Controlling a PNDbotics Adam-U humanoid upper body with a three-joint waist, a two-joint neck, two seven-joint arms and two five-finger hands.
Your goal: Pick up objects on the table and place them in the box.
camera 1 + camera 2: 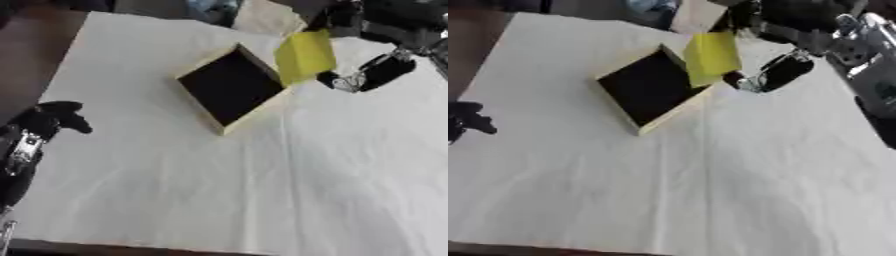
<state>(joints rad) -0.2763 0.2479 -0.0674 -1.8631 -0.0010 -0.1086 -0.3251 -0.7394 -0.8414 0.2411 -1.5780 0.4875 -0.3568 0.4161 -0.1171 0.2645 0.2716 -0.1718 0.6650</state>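
Note:
A shallow wooden box [229, 88] with a black inside lies askew on the white table, upper middle. A yellow block [305, 56] hangs tilted just above the box's right corner. My right hand [773, 20] comes in from the upper right and holds the yellow block between widely spread fingers; one of its fingers [382, 71] sticks out lower right of it. My left hand [54, 116] hovers at the left edge of the table, fingers spread, holding nothing.
A white cloth [262, 180] covers the table, wrinkled down the middle. A pale flat item [267, 17] lies at the far edge behind the box. A dark brown floor strip [31, 55] runs along the left.

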